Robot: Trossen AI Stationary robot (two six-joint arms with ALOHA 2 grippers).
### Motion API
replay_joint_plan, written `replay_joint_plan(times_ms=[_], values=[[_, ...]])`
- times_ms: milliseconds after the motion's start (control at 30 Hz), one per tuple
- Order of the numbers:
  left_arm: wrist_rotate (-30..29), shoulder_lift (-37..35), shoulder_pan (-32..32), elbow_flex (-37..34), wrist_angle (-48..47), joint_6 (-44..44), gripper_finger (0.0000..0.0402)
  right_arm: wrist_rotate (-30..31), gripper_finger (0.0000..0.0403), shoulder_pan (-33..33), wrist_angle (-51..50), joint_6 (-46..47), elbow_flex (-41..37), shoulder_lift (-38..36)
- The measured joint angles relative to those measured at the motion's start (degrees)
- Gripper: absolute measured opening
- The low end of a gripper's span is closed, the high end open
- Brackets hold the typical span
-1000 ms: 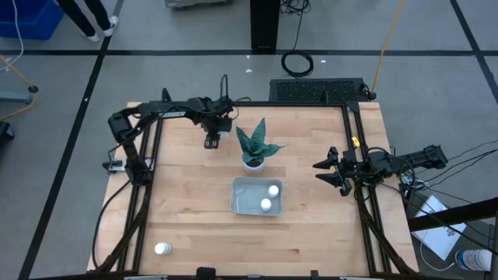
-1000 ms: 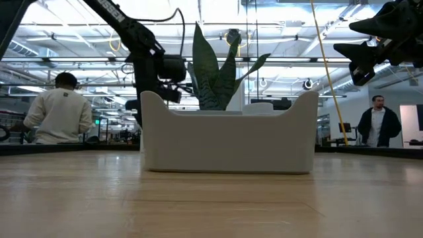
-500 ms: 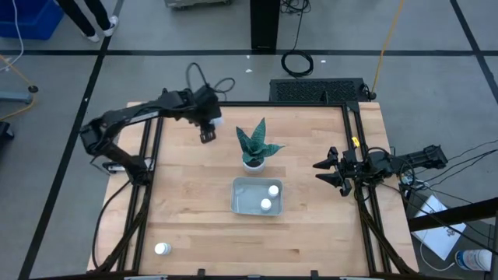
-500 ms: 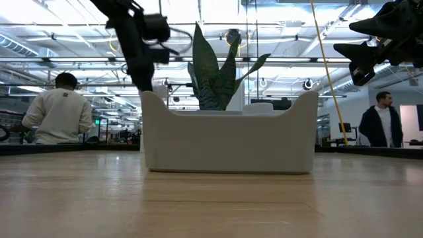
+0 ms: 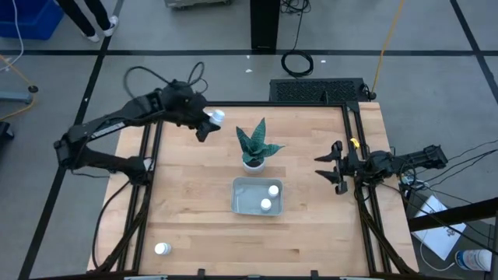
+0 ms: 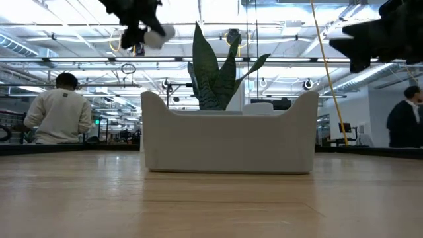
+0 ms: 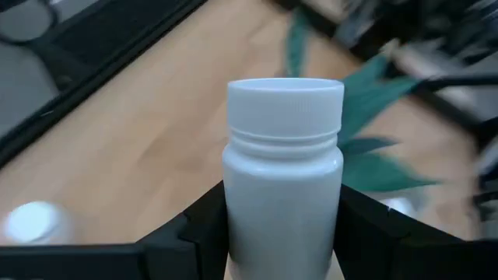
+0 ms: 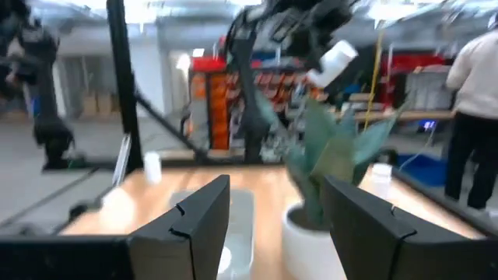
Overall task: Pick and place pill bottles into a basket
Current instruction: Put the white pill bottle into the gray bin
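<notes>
My left gripper is shut on a white pill bottle high above the table's far left part, left of the plant; it also shows in the low view. The pale grey-blue basket sits mid-table with two pill bottles standing in it. Another pill bottle stands on the table near the near-left corner. My right gripper is open and empty at the table's right edge. My left gripper pinches the bottle's body below the cap between its two fingers, one on each side. The cap end sticks out past the fingertips. The bottle is lifted clear of the table and is tilted.
A small white pot with a green spiky plant stands just behind the basket, between it and my left gripper. People stand in the room beyond the table. Bare wood lies left and in front of the basket.
My left gripper has risen from near the table top at the far left to well above it, drifting slightly toward the far edge and tipping, with the pill bottle lifted clear in its fingers.
</notes>
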Motion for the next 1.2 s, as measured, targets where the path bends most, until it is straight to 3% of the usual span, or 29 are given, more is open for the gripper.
replay_joint_plan(times_ms=[233,300,533,733,1033,1200], values=[[2.73,-3.74,-4.56,0.0,10.45,-7.69,0.0188,2.55,0.0196,0.02,12.19,-0.8,-0.03,0.1],[2.97,-3.96,-5.92,0.0,13.07,-9.81,0.0188,3.87,0.0196,0.04,18.25,3.44,-0.03,0.51],[2.57,-3.98,-10.98,0.0,20.02,-13.02,0.0188,20.57,0.0196,-0.01,41.35,20.12,-0.05,1.18],[2.1,-2.93,-14.04,0.0,26.77,-16.92,0.0188,25.51,0.0196,-0.01,55.65,33.99,-0.05,1.18],[-1.88,0.85,-18.67,0.0,31.02,-17.9,0.0189,34.91,0.0196,-0.01,62.66,30.81,-0.05,1.2],[-2.66,3.65,-20.42,0.0,32.4,-18.91,0.0189,43.67,0.0196,0.06,55.18,32.12,-0.03,1.22]])
